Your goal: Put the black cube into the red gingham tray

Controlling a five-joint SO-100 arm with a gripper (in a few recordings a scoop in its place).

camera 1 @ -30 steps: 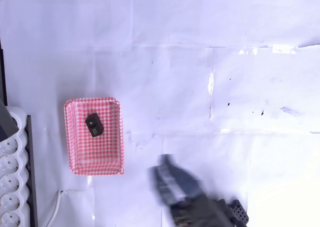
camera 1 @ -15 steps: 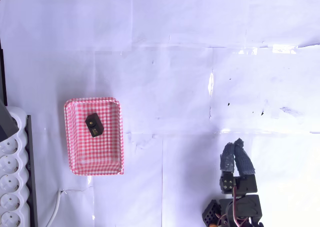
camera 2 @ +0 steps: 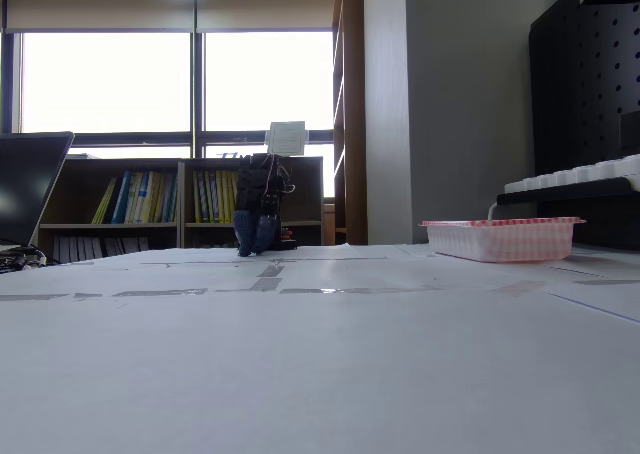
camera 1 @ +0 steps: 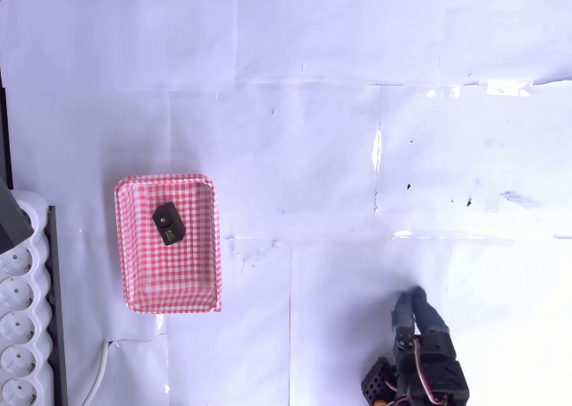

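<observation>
A white paper-covered table (camera 1: 313,111) fills the overhead view; in the fixed view bookshelves (camera 2: 160,199) and bright windows stand behind it. The red gingham tray (camera 1: 125,245) sits at the left in the overhead view, with the black cube (camera 1: 166,222) lying inside its upper half. The gripper (camera 1: 414,306) is folded back near the bottom edge, well apart from the tray, its blue-grey fingers pressed together and holding nothing.

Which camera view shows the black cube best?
The overhead view: the black cube lies in plain sight inside the red gingham tray, its light mark showing. The low fixed view shows the tray's side wall, which hides whatever lies inside.
</observation>
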